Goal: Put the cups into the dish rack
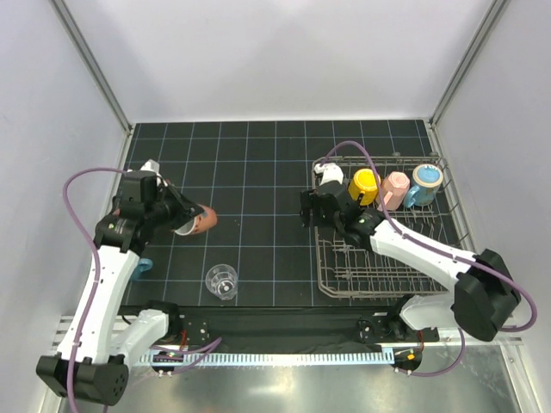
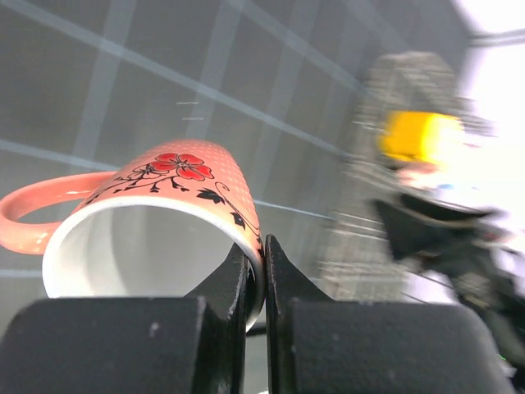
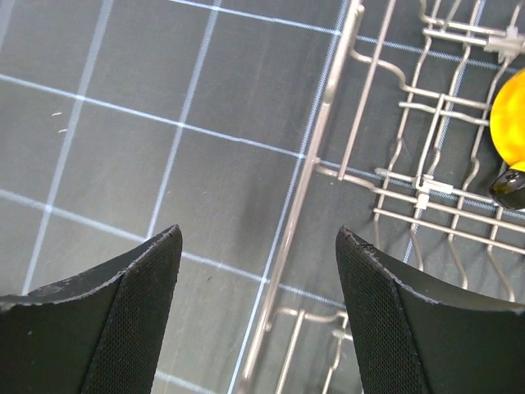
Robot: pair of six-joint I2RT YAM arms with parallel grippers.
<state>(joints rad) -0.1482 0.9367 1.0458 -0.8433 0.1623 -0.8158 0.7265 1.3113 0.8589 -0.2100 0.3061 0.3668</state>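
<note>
worktop: black mat, pale grid lines | walls: plain white, three sides | corner posts: grey metal, slanting | near strip: brushed metal sheet

Floral pink mug held tilted; clear tumbler upright; yellow mug in rack

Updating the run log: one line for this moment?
left gripper shut on floral mug rim | right gripper open, empty, over dish rack edge | tumbler outside rack
</note>
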